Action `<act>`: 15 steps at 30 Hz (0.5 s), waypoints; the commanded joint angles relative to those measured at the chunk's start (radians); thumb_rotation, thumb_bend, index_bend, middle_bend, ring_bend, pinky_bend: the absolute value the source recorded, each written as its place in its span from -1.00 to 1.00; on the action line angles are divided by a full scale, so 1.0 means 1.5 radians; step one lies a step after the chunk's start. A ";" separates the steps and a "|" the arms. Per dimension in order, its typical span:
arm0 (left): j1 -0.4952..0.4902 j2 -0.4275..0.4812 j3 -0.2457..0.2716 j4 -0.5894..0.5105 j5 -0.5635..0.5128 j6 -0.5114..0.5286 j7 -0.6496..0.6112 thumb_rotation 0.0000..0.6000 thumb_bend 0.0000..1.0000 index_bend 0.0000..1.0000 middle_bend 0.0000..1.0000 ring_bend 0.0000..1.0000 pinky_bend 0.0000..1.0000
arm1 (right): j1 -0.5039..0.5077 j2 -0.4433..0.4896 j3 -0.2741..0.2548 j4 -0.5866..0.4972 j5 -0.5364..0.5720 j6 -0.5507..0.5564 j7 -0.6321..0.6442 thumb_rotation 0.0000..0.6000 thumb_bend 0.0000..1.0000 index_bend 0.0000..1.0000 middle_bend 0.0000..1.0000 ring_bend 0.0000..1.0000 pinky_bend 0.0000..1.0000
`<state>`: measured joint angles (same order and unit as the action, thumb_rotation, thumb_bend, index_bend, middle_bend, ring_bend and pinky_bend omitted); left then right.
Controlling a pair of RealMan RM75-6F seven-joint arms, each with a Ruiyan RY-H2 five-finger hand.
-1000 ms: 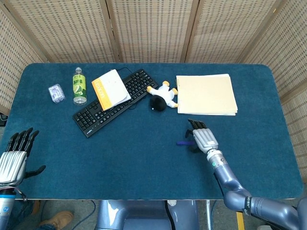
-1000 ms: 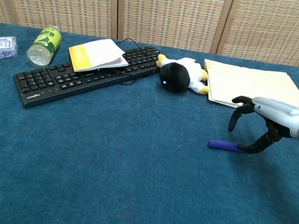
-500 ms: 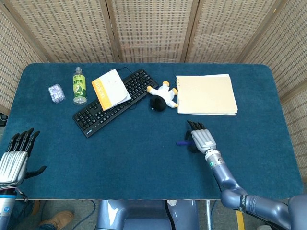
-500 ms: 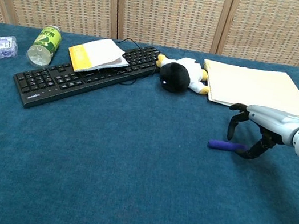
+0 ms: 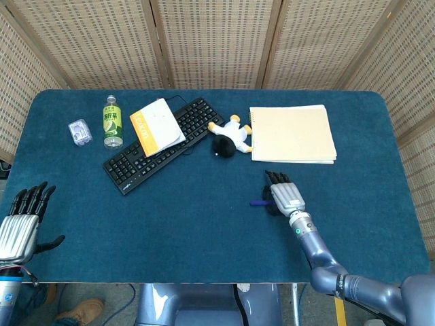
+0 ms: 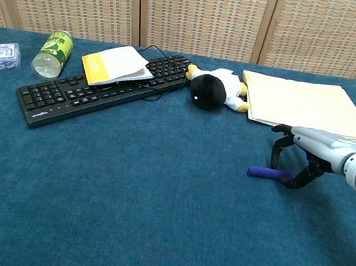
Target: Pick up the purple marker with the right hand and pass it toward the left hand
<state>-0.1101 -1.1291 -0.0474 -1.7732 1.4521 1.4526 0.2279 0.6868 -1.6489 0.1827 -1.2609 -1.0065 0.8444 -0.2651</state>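
Observation:
The purple marker lies flat on the blue table, in front of the notepad. My right hand arches over the marker's right end. Its thumb touches that end, and the curled fingers stay apart from the marker. The marker's right tip is hidden under the hand in the head view. My left hand hovers at the table's near left corner with fingers spread and nothing in it; the chest view does not show it.
A cream notepad lies behind the right hand, with a plush toy to its left. Further left are a black keyboard under an orange booklet, a green bottle and a small clear box.
My right hand has sunk a little and closed in on the marker's right end, its fingers curling lower. The marker and my left hand have stayed put.

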 commanded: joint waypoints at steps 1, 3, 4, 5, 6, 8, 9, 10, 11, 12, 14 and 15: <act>0.000 -0.001 0.000 0.000 0.000 0.000 0.000 1.00 -1.00 -1.00 -1.00 -1.00 -1.00 | 0.000 0.000 -0.001 0.002 0.003 -0.003 0.000 1.00 0.06 0.03 -1.00 -1.00 -1.00; 0.000 0.000 0.000 -0.001 -0.001 0.000 0.000 1.00 -1.00 -1.00 -1.00 -1.00 -1.00 | 0.001 0.000 0.000 0.002 0.007 -0.006 0.002 1.00 0.06 0.03 -1.00 -1.00 -1.00; -0.001 0.000 0.001 -0.001 -0.001 -0.001 0.000 1.00 -1.00 -1.00 -1.00 -1.00 -1.00 | 0.001 0.000 0.000 0.002 0.007 -0.007 0.003 1.00 0.07 0.04 -1.00 -1.00 -1.00; -0.001 0.000 0.001 -0.001 -0.001 -0.001 0.000 1.00 -1.00 -1.00 -1.00 -1.00 -1.00 | 0.002 0.000 0.000 0.003 0.007 -0.007 0.003 1.00 0.07 0.04 -1.00 -1.00 -1.00; -0.001 -0.001 0.001 -0.001 -0.001 -0.001 0.001 1.00 -1.00 -1.00 -1.00 -1.00 -1.00 | 0.002 0.000 0.000 0.004 0.008 -0.007 0.003 1.00 0.07 0.05 -1.00 -1.00 -1.00; -0.001 -0.001 0.001 -0.001 -0.001 -0.002 0.002 1.00 -1.00 -1.00 -1.00 -1.00 -1.00 | 0.003 0.000 -0.001 0.006 0.011 -0.009 0.001 1.00 0.07 0.05 -1.00 -1.00 -1.00; -0.002 -0.001 0.001 -0.001 -0.002 -0.002 0.002 1.00 -1.00 -1.00 -1.00 -1.00 -1.00 | 0.003 0.001 -0.001 0.006 0.012 -0.010 0.000 1.00 0.07 0.06 -1.00 -1.00 -1.00; -0.002 -0.001 0.001 -0.001 -0.002 -0.002 0.002 1.00 -1.00 -1.00 -1.00 -1.00 -1.00 | 0.003 0.001 -0.001 0.006 0.013 -0.011 0.001 1.00 0.07 0.08 -1.00 -1.00 -1.00; -0.002 -0.001 0.001 -0.001 -0.002 -0.003 0.002 1.00 -1.00 -1.00 -1.00 -1.00 -1.00 | 0.003 0.002 0.000 0.005 0.014 -0.011 0.002 1.00 0.08 0.10 -1.00 -1.00 -1.00; -0.002 -0.001 0.001 -0.001 -0.002 -0.003 0.003 1.00 -1.00 -1.00 -1.00 -1.00 -1.00 | 0.003 0.002 0.001 0.005 0.014 -0.010 0.004 1.00 0.08 0.12 -1.00 -1.00 -1.00; -0.002 -0.001 0.002 -0.001 -0.002 -0.003 0.005 1.00 -1.00 -1.00 -1.00 -1.00 -1.00 | 0.002 0.004 0.002 0.003 0.014 -0.009 0.008 1.00 0.10 0.14 -1.00 -1.00 -1.00; -0.003 -0.002 0.002 -0.001 -0.003 -0.004 0.005 1.00 -1.00 -1.00 -1.00 -1.00 -1.00 | 0.002 0.005 0.003 0.001 0.014 -0.009 0.010 1.00 0.10 0.16 -0.99 -1.00 -1.00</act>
<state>-0.1138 -1.1316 -0.0445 -1.7745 1.4483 1.4475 0.2356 0.6903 -1.6421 0.1860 -1.2575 -0.9862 0.8303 -0.2511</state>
